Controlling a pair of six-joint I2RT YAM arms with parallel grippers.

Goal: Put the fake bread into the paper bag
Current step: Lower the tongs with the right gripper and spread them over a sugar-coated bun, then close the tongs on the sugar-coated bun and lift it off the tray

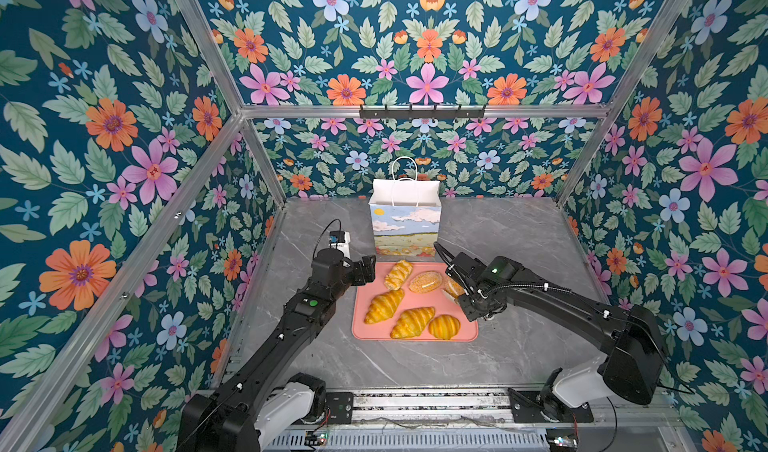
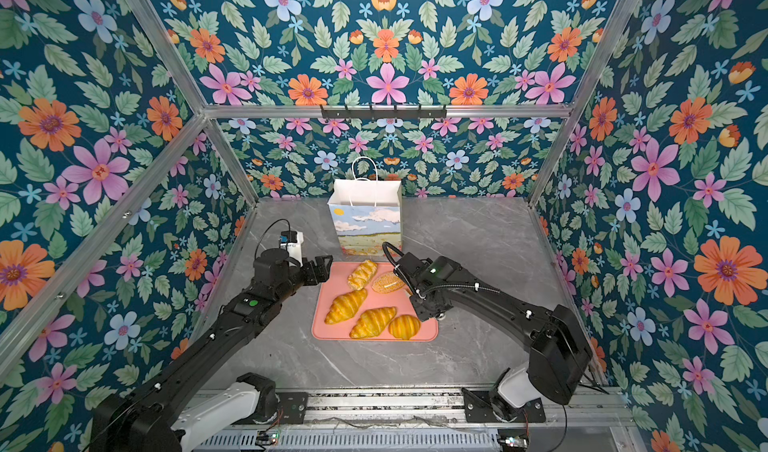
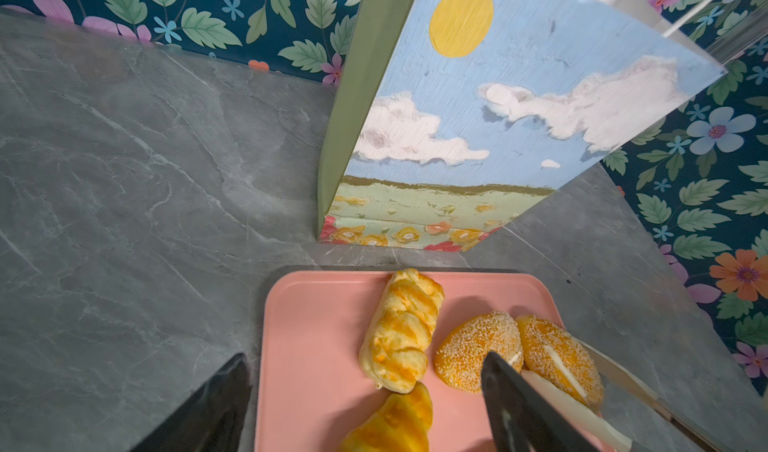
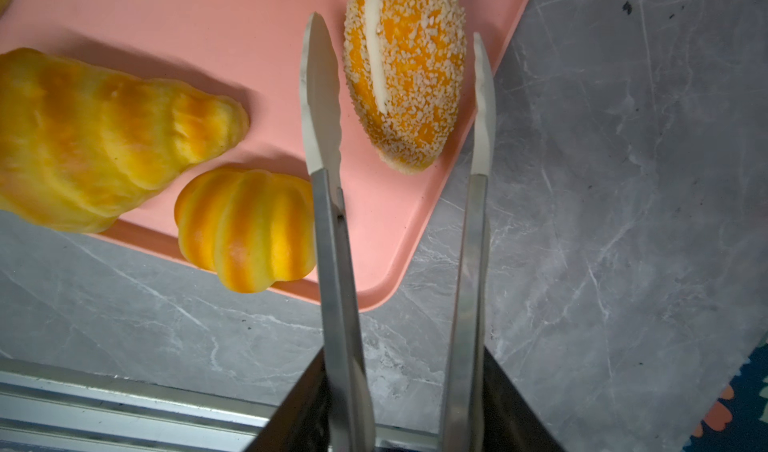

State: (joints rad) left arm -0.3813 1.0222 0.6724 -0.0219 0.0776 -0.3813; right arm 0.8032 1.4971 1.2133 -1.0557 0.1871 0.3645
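Lining up first pick: right jaws grasping white-tipped steel tongs (image 4: 332, 242) astride speckled oval bun (image 4: 405, 72), left jaws released; next, squeeze, lift toward sky-printed paper bag (image 1: 405, 225).

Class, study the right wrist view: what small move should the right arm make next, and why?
Probably squeeze the tongs shut. The right tool holds them with their open tips on either side of the speckled oval bun on the pink tray, apparently not yet pinching it.
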